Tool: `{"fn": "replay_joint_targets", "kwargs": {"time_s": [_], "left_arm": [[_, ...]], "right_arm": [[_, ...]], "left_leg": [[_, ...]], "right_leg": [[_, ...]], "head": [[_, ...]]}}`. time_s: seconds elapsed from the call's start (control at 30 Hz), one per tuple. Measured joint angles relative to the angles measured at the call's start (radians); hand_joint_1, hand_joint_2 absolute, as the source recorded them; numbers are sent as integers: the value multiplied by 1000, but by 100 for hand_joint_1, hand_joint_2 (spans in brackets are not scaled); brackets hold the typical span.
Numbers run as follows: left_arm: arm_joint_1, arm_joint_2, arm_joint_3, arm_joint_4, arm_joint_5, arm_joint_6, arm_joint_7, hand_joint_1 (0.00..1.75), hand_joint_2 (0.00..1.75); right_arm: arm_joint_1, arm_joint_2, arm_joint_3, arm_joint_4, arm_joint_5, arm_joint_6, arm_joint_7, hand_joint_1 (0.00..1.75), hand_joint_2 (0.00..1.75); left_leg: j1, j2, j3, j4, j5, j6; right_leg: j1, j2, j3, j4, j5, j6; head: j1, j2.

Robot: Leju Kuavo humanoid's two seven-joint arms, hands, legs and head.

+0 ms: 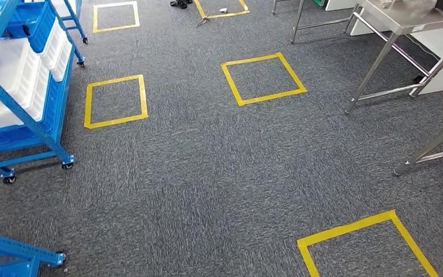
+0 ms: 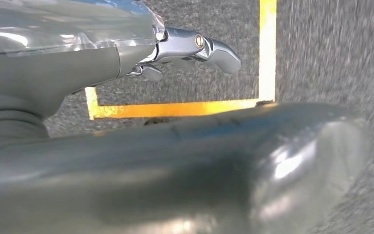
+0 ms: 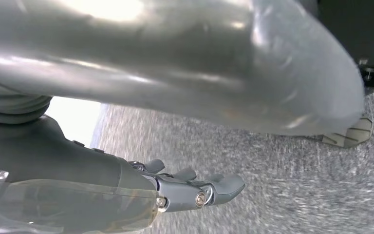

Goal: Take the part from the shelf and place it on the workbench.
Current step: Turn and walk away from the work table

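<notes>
From the head view I see grey carpet (image 1: 207, 173) marked with yellow tape squares (image 1: 263, 78), and no arm reaches into it. The blue shelf (image 1: 32, 109) stands on castors at the left edge, its tiers loaded with white trays (image 1: 8, 69) in blue bins; I cannot make out the part itself among them. A second piece of blue frame (image 1: 17, 251) pokes in at the lower left corner. Upper right, the worktop (image 1: 404, 20) shows a steel corner and slanting legs, with another steel leg (image 1: 432, 147) closer in at the right edge — shelf and worktop are well apart, with open carpet between.

The wrist views give me what the head view does not. The left robot hand (image 2: 195, 48) hangs over the carpet with its fingers extended and slightly curved, nothing in them; its thick grey thumb (image 2: 199, 170) blocks much of the frame, and a corner of a yellow tape square (image 2: 175, 108) shows beyond it. The right robot hand (image 3: 195, 190) is the same — fingers out, apart, holding nothing — above blurred carpet, with its thumb (image 3: 175, 58) across most of that picture.
</notes>
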Motion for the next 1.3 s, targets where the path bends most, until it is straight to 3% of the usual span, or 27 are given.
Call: {"fn": "replay_joint_targets", "kwargs": {"time_s": [0.07,0.13,0.2,0.23,0.27,0.3,0.33,0.37,0.4,0.47,0.53,0.6,0.67,0.73,0.8,0.83,0.87,0.93,1.0,1.03,1.1,1.17,1.23,1.3], "left_arm": [[10,-2,6,0,16,21,-11,0,0],[24,-5,12,0,21,34,-22,0,0],[29,-8,16,0,19,37,-30,0,0],[29,-8,18,0,17,34,-34,0,0],[29,-7,19,0,15,30,-37,0,0],[28,-6,21,0,12,22,-39,0,0],[28,-4,22,0,10,12,-39,0,0],[26,-2,22,0,6,2,-36,0,0],[22,1,22,0,2,-8,-29,0,0],[11,3,22,0,-4,-19,-11,0,0],[0,5,22,0,-5,-23,0,0,0],[-3,8,22,-1,-6,-23,3,0,0],[-3,11,22,-1,-8,-24,2,0,0],[-9,12,22,-1,-13,-25,-1,0,0],[-14,14,21,-1,-17,-26,-3,0,0],[-14,16,21,-1,-18,-26,-4,0,0],[-13,19,21,-1,-19,-26,-4,0,0],[-13,25,21,-1,-21,-25,-4,0,0],[-17,28,20,-2,-24,-25,-2,0,0],[-18,29,19,-2,-27,-25,0,0,0],[-16,31,16,-2,-33,-25,8,0,0],[-14,32,12,-2,-38,-25,14,0,0],[-18,33,5,-2,-39,-26,17,0,0],[-21,33,0,-2,-39,-26,19,0,0]], "right_arm": [[-4,-1,11,0,24,9,-3,0,0],[-6,-3,20,0,33,14,-4,0,0],[-3,-5,24,0,33,14,-6,0,0],[-1,-5,25,0,31,14,-9,0,0],[0,-5,26,0,27,14,-12,0,0],[1,-5,26,0,21,13,-15,0,0],[1,-4,26,0,13,13,-17,0,0],[1,-3,25,0,4,12,-18,0,0],[0,-2,25,0,-4,11,-17,0,0],[-3,-1,25,0,-14,9,-11,0,0],[-10,0,23,0,-18,8,-5,0,0],[-16,2,23,0,-19,8,-2,0,0],[-17,4,23,0,-21,9,0,0,0],[-15,5,21,0,-25,10,-1,0,0],[-15,5,17,0,-30,11,-1,0,0],[-15,5,15,0,-32,10,-1,0,0],[-16,5,13,0,-35,10,-1,0,0],[-16,5,9,0,-40,9,0,0,0],[-17,5,6,0,-44,7,1,0,0],[-18,5,4,0,-47,6,2,0,0],[-22,5,-1,0,-54,3,5,0,0],[-23,5,-5,0,-60,-1,9,0,0],[-20,5,-11,0,-62,-4,14,0,0],[-16,5,-16,0,-63,-5,16,0,0]], "left_leg": [[-3,-19,-4,-1,1,15],[-1,-38,-2,-7,8,29],[2,-59,-2,-12,15,40],[1,-71,-5,-12,16,44],[0,-84,-7,-11,17,45],[-2,-99,-8,-11,18,46],[-4,-114,-7,-11,18,46],[-5,-129,-5,-10,18,46],[-7,-144,-3,-10,18,46],[-7,-170,-6,-9,19,41],[-1,-191,-15,-7,22,28],[3,-209,-21,-10,25,15],[-1,-173,-38,23,2,7],[-2,-108,-93,138,-60,-1],[3,-82,-155,260,-106,-10],[5,-77,-163,276,-103,-13],[7,-73,-150,251,-80,-16],[9,-40,-75,110,-13,-16],[5,-12,-19,6,23,-4],[3,-10,-13,-7,23,4],[1,-30,-16,-6,25,19],[2,-48,-17,-10,28,32],[2,-68,-19,-13,31,41],[-2,-91,-21,-12,32,45]], "right_leg": [[0,-14,5,-1,-2,13],[-5,17,0,18,-22,25],[-9,79,-42,112,-82,32],[-9,97,-77,183,-117,33],[-9,105,-110,247,-140,33],[-8,107,-131,285,-144,32],[-8,109,-134,284,-126,29],[-7,113,-119,243,-91,24],[-6,125,-89,172,-46,17],[-5,175,-37,45,10,1],[0,200,-24,4,19,-6],[-1,176,-21,-5,24,-9],[-9,148,-11,-21,29,-16],[-10,116,-4,-29,29,-21],[-8,83,-3,-29,26,-22],[-7,68,-2,-28,23,-21],[-8,55,1,-28,21,-19],[-7,31,10,-25,13,-11],[-3,13,17,-21,4,1],[0,5,19,-20,1,6],[-1,-4,23,-19,-3,16],[-7,31,13,10,-29,26],[-9,87,-38,118,-94,29],[-8,106,-108,256,-147,27]], "head": [[0,0],[0,0],[0,0],[0,0],[0,0],[0,0],[0,0],[0,0],[0,0],[0,0],[0,0],[0,0],[0,0],[0,0],[0,0],[0,0],[0,0],[0,0],[0,0],[0,0],[0,0],[0,0],[0,0],[0,0]]}}
